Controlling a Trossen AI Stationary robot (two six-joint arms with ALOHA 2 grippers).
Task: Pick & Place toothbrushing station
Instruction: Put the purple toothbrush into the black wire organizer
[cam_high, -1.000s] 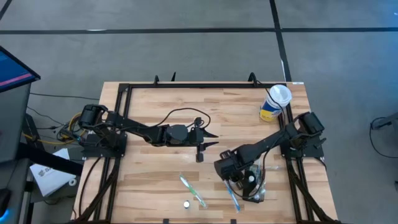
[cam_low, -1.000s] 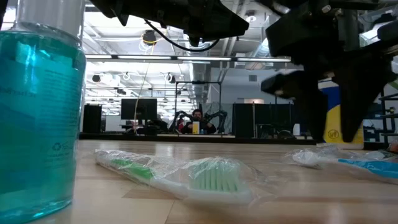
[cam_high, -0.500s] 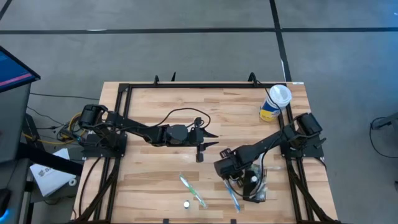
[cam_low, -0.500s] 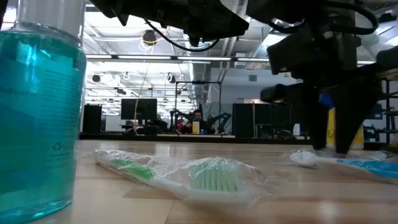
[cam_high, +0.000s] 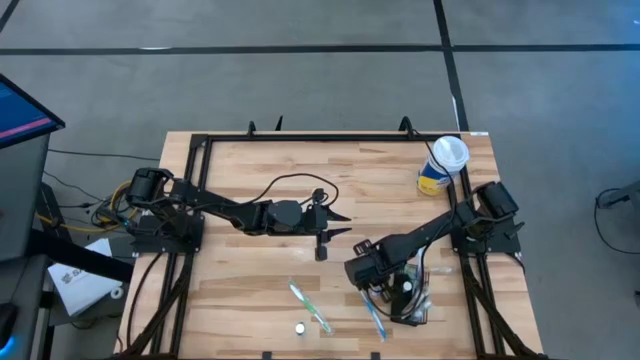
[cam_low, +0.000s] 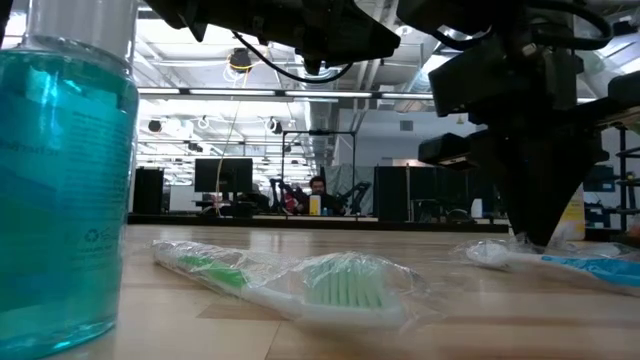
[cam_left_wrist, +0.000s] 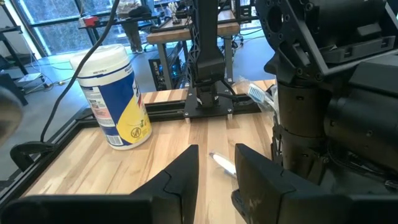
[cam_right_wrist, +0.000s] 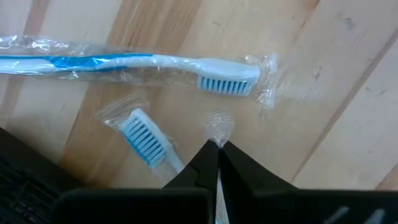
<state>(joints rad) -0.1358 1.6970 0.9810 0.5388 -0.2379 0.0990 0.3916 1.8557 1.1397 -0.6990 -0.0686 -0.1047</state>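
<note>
My right gripper (cam_right_wrist: 217, 146) points down near the table's right front, shut at the end of a clear wrapper. Two blue toothbrushes in clear wrappers lie below it, a long one (cam_right_wrist: 130, 62) and a nearer one (cam_right_wrist: 142, 138). The dark mesh wall of the toothbrushing station (cam_right_wrist: 25, 183) shows beside the fingers; it is the dark box (cam_high: 405, 293) in the high view. My left gripper (cam_left_wrist: 216, 165) hovers open over the table's middle (cam_high: 340, 224), holding nothing. A green wrapped toothbrush (cam_high: 310, 307) lies flat near the front edge. My right gripper pinches a crumpled bit of clear wrapper (cam_right_wrist: 219, 124) between its two fingertips, coming from above with the fingers pointing down (cam_low: 545, 238). The wrapper lies on the table. Which toothbrush it belongs to, I cannot tell.
A yellow-and-blue canister with a white lid (cam_high: 440, 165) stands at the far right corner. A teal mouthwash bottle (cam_low: 60, 190) stands at the front edge, its white cap (cam_high: 299, 327) seen from above. A black frame (cam_high: 300, 138) runs round the table's edges.
My right gripper has shut from part open, its fingers closing together on the wrapper while the hand stayed in place. The toothbrushes have stayed where they lay.
</note>
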